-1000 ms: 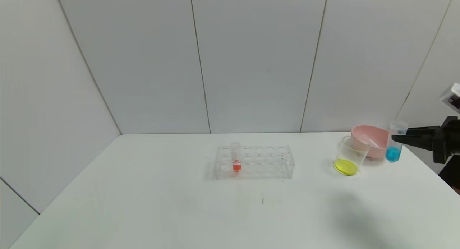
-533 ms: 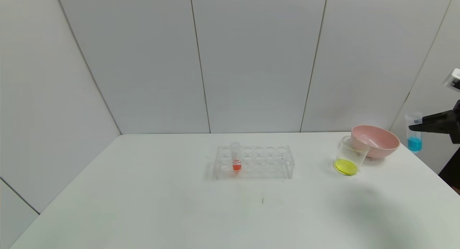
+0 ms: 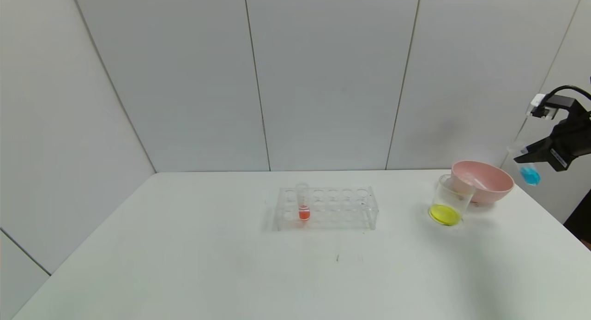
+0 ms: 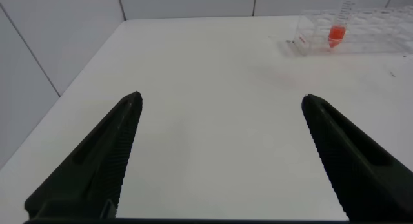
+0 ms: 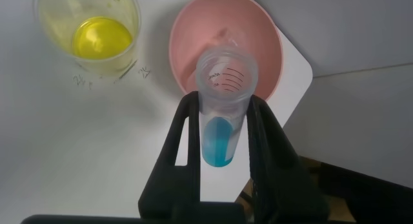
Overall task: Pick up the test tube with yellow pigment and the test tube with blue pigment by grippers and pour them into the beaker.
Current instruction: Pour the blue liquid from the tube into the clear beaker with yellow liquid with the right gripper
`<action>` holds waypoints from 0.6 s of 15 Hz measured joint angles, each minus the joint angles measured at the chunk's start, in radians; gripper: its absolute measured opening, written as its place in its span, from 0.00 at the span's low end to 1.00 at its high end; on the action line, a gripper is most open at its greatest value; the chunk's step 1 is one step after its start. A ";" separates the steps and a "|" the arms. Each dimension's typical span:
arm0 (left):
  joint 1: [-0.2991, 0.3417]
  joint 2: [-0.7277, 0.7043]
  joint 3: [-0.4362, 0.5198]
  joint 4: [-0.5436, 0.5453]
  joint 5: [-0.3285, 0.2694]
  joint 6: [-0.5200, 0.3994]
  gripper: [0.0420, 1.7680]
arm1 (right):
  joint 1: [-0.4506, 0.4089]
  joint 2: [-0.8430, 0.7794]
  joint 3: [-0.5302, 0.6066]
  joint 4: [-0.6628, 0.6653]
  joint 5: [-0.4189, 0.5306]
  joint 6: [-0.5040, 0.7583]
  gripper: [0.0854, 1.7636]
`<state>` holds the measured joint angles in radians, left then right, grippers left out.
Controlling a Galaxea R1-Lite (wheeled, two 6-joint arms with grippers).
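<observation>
Blue-pigment tube (image 5: 219, 114) tilted, mouth toward pink bowl (image 3: 482, 180), clamped in right pincer (image 5: 222, 130); left pincer (image 4: 219, 121) apart.

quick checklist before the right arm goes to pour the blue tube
1. Right gripper shut on the test tube with blue pigment: ok.
2. Blue liquid at the tube's bottom, none spilled: ok.
3. Beaker upright, mouth free, yellow liquid inside: ok.
4. Tube over the beaker: not ok; it hangs off past the pink bowl.
5. Left gripper open, out of the way: ok.
6. Bowl against the beaker: cannot tell.
</observation>
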<state>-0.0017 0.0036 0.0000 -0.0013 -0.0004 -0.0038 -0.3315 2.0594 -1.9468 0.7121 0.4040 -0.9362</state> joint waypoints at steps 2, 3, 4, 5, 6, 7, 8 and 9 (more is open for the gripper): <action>0.000 0.000 0.000 0.000 0.000 0.000 1.00 | 0.027 0.035 -0.036 0.008 -0.011 -0.023 0.24; 0.000 0.000 0.000 0.000 0.000 0.000 1.00 | 0.040 0.046 -0.041 0.008 -0.013 -0.024 0.24; 0.000 0.000 0.000 0.000 0.000 0.000 1.00 | 0.053 0.054 -0.044 0.005 -0.030 -0.026 0.24; 0.000 0.000 0.000 0.000 0.000 0.000 1.00 | 0.066 0.059 -0.045 0.004 -0.054 -0.029 0.24; 0.000 0.000 0.000 0.000 0.000 0.000 1.00 | 0.078 0.062 -0.047 0.004 -0.074 -0.035 0.24; 0.000 0.000 0.000 0.000 0.000 0.000 1.00 | 0.091 0.063 -0.048 0.005 -0.098 -0.049 0.24; 0.000 0.000 0.000 0.000 0.000 0.000 1.00 | 0.102 0.063 -0.049 0.005 -0.126 -0.060 0.24; 0.000 0.000 0.000 0.000 0.000 0.000 1.00 | 0.114 0.063 -0.050 0.006 -0.156 -0.076 0.24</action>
<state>-0.0017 0.0036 0.0000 -0.0013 -0.0004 -0.0043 -0.2179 2.1221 -1.9968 0.7183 0.2479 -1.0123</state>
